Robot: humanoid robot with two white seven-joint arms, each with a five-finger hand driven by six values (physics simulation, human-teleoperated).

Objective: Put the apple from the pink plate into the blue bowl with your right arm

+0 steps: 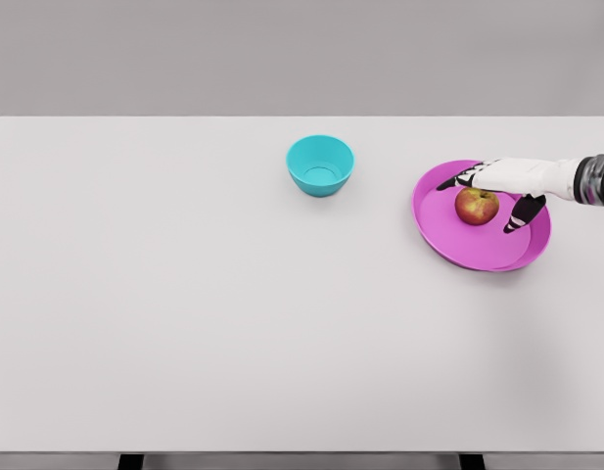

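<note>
No writing, brand or label readable anywhere in the head view.

Apple (477,206): round, red with a yellow-green patch, smooth and a bit shiny. No clear long axis; stem end seems turned up toward the camera, but too small to tell for sure. Resting on the pink plate (448,235), a little toward 1 o'clock from the plate's middle.

Pink plate: wide, shallow, round, with a raised rim, plain glossy surface like plastic. Placed at about 3 o'clock on the table (184,313), near the right edge.

Blue bowl (320,164): small, round, deep, turquoise in colour, smooth walls, nothing inside. Placed at about 12 o'clock from the table centre, well apart from the plate, at roughly 10 o'clock from the apple.

Right hand (502,186): white with dark fingertips, coming in from 3 o'clock, over the plate and just above the apple. Fingers spread and relaxed, some past the apple at 11 o'clock, the thumb hanging at 4 o'clock of it. Not closed around the fruit; contact cannot be told.

Table: flat, matt, white, rectangular.
</note>
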